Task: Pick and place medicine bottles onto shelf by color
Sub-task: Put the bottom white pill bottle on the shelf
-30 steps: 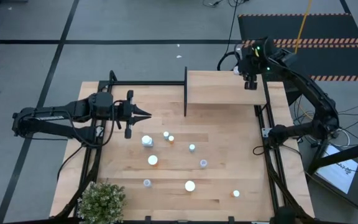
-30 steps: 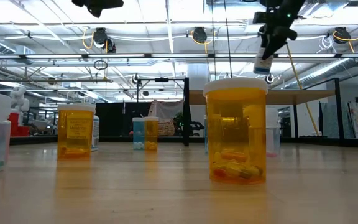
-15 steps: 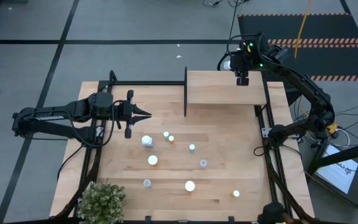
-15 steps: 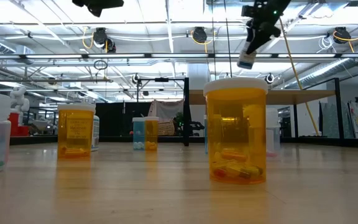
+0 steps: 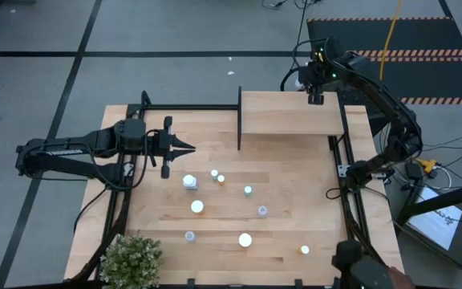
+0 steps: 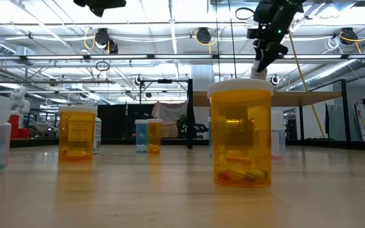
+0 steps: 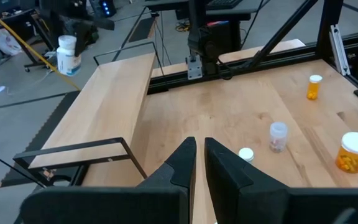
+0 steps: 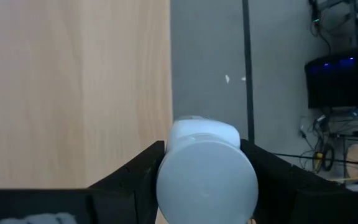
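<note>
The right gripper hangs over the shelf at its 1 o'clock corner, fingers clamped around a white-capped pale bottle. The left gripper, fingers closed and empty, waits above the counter at 10 o'clock.

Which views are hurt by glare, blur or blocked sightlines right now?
Low view: bright ceiling lights behind, and the near orange bottle blocks the middle. Right wrist view: the white-capped bottle in the right gripper looms soft and hides what lies ahead. High view: evenly lit, bottles tiny. Left wrist view: clear past the shut left gripper.
</note>
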Controlling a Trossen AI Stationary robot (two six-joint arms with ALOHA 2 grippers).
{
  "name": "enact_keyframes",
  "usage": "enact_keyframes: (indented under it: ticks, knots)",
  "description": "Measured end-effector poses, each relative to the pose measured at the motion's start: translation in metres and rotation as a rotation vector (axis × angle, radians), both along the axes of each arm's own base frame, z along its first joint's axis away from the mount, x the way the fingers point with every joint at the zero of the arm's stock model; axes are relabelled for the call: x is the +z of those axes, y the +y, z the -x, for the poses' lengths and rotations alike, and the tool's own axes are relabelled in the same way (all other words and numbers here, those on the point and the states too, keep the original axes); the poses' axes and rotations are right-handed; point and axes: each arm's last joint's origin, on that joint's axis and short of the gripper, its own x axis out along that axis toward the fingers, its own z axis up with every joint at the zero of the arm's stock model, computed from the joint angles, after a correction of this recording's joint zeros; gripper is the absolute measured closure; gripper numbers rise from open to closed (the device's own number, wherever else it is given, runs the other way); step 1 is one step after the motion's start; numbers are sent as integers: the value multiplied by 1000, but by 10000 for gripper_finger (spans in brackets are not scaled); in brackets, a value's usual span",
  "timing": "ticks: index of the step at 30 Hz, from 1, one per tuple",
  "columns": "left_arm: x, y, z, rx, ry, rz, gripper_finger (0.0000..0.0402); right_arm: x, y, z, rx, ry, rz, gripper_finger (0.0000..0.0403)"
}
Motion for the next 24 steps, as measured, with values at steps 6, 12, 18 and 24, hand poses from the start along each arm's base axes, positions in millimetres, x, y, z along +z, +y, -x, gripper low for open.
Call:
enact_keyframes:
  ticks: [6, 12, 18, 24]
  knots:
    - [0, 0, 0, 0, 0, 0, 364, 0, -2, -1, 3, -7, 12, 220]
    - [0, 0, 0, -2, 1, -7, 364, 3, -1, -9, -76, -89, -5, 220]
    - [2, 1, 0, 4, -23, -10, 364, 1, 12, -24, -256, -163, -93, 220]
    - [2, 4, 0, 20, -22, -2, 364, -4, 22, -25, -358, -124, -175, 220]
